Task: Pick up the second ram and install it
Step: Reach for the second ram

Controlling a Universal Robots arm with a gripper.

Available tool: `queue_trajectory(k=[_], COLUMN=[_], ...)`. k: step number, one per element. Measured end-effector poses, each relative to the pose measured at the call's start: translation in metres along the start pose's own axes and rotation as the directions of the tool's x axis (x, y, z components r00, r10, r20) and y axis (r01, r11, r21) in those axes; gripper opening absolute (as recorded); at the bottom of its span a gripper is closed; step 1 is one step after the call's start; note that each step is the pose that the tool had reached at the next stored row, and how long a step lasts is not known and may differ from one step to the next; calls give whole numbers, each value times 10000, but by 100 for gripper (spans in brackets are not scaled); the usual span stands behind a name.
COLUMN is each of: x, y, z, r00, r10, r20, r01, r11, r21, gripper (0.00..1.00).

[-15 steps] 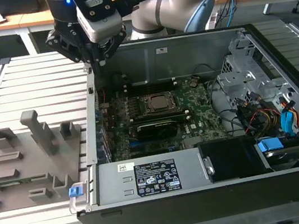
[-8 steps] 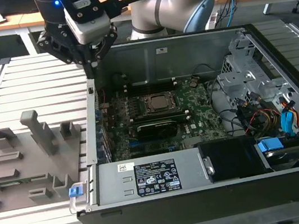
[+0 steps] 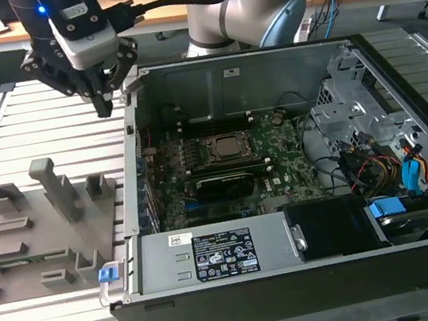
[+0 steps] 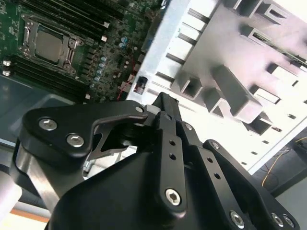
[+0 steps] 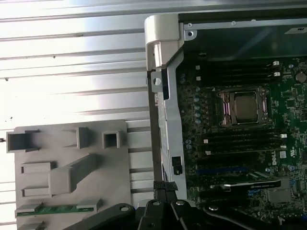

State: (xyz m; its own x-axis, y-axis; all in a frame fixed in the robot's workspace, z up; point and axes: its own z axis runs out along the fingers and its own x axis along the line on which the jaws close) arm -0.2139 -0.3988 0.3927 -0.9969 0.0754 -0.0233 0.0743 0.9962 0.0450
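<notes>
1. The arm [image 3: 262,2] reaches across from the exterior view's right toward its left.
2. Its wrist [image 3: 83,30] is turned downward.
3. The end effector [image 3: 104,106] points straight down, with its black fingers [image 4: 163,120] pressed together.

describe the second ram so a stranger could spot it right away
Beside the open computer case, on the exterior view's left, a grey holder tray lies on the slatted table. In the first wrist view, the second ram is the thin green strip in a slot near the tray's edge, the only green thing among grey blocks.
</notes>
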Motion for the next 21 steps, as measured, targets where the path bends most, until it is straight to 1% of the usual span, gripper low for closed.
queue_trajectory(k=[5, 6, 8, 9, 10, 12, 13, 16, 17, 19, 20, 21], x=[93, 131, 180, 220, 282, 328, 371, 442, 486, 516, 558, 585], y=[-7, -10, -14, -16, -21, -25, -28, -33, -37, -39, -42, -44], z=[-2, -3, -3, -4, -6, -7, -8, -9, -9, -9, -10, -10], r00=[10000, 10000, 10000, 10000, 10000, 10000, 10000, 10000, 10000, 10000, 10000, 10000], r10=[-2, -2, -1, 0, -1, -1, -1, -1, -1, -1, -1, -1], r20=[0, 0, 1, 0, 0, 0, 0, 0, 0, 0, 0, 0], r01=[2, 2, 1, 0, 1, 1, 1, 1, 1, 1, 1, 1], r11=[10000, 10000, 10000, 10000, 10000, 10000, 10000, 10000, 10000, 10000, 10000, 10000], r21=[0, 0, -1, 0, 0, 0, 0, 0, 0, 0, 0, -1], gripper=[11, 11, 11, 11, 11, 11, 11, 11, 11, 11, 11, 11])
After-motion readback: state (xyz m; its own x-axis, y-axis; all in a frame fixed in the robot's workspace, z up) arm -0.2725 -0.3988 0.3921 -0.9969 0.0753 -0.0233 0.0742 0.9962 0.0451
